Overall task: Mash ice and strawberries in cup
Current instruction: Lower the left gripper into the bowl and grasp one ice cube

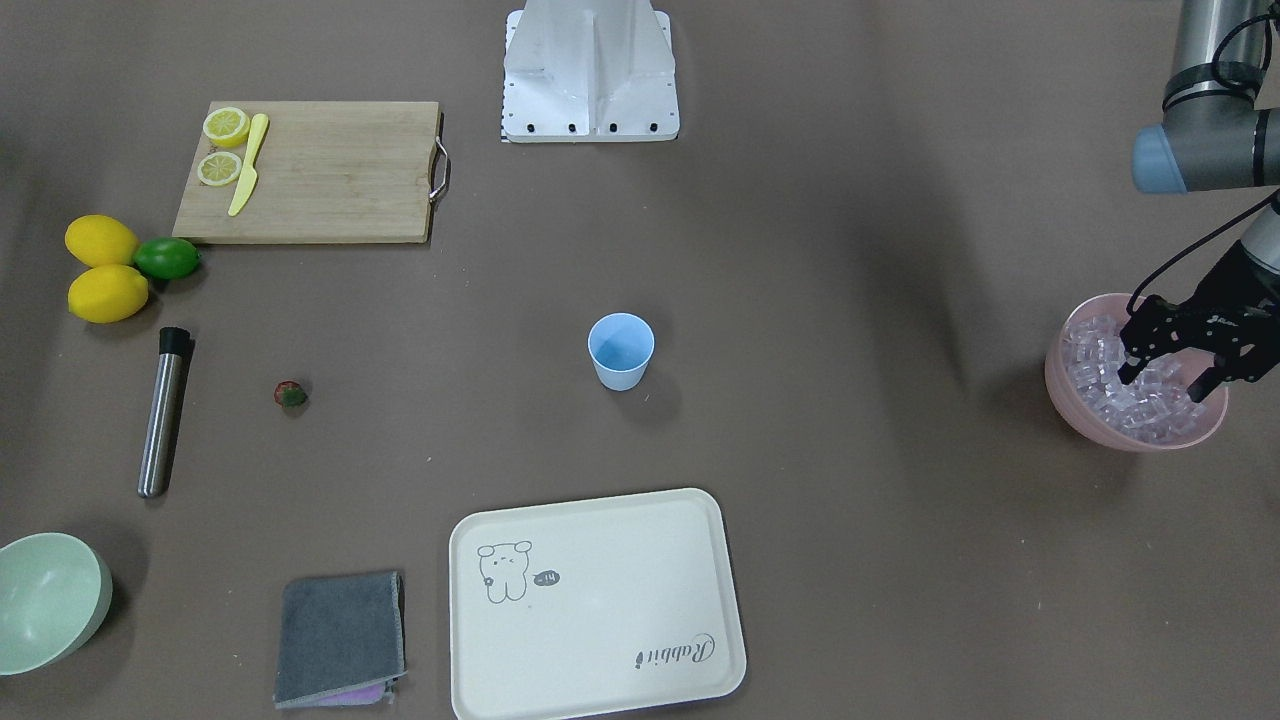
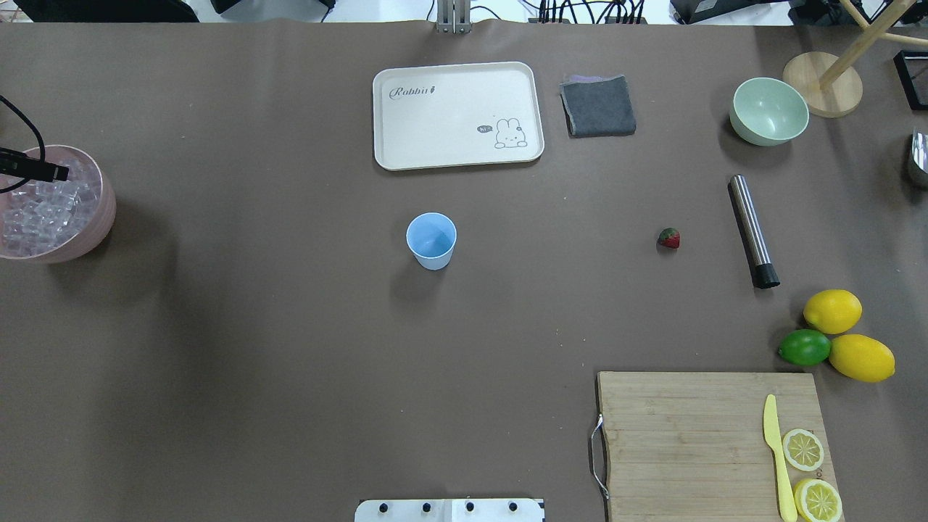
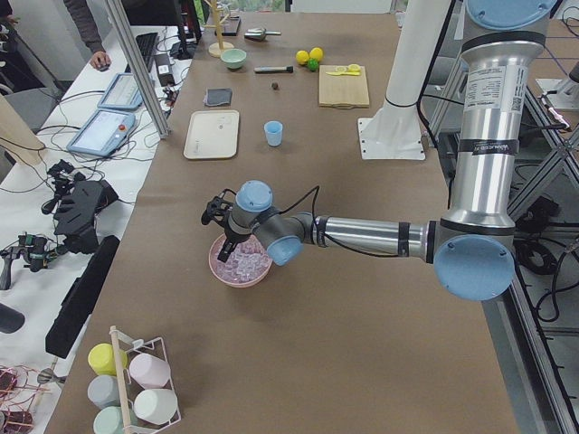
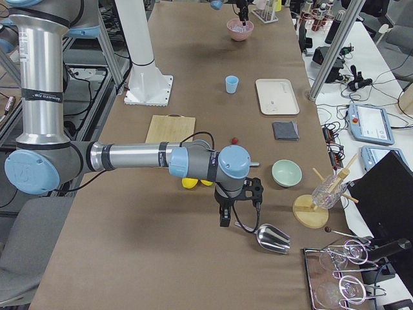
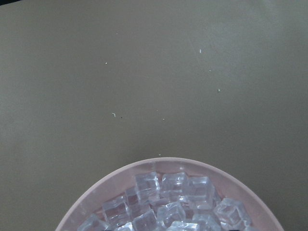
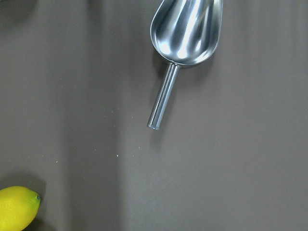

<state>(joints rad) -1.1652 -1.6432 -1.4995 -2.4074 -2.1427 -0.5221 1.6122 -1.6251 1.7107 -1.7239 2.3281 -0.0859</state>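
Observation:
The light-blue cup (image 1: 620, 350) stands upright and empty mid-table; it also shows in the overhead view (image 2: 431, 241). The tiny red strawberry (image 1: 291, 394) lies on the table far from it, also seen from overhead (image 2: 669, 238). The clear ice cubes (image 1: 1105, 365) fill a pink bowl (image 1: 1090, 425) at the table's end; the left wrist view shows them close up (image 5: 168, 199). My left gripper (image 1: 1165, 385) is open, fingertips above the ice surface. My right gripper (image 4: 226, 218) hovers over a metal scoop (image 6: 187, 29); it is open.
A steel muddler (image 1: 163, 415) lies near the strawberry. Two lemons (image 1: 105, 268) and a lime (image 1: 167, 257) sit beside a wooden board (image 1: 320, 175) with lemon halves and a yellow knife. A cream tray (image 1: 600, 600), grey cloth (image 1: 340, 635) and green bowl (image 1: 45, 600) line the far edge.

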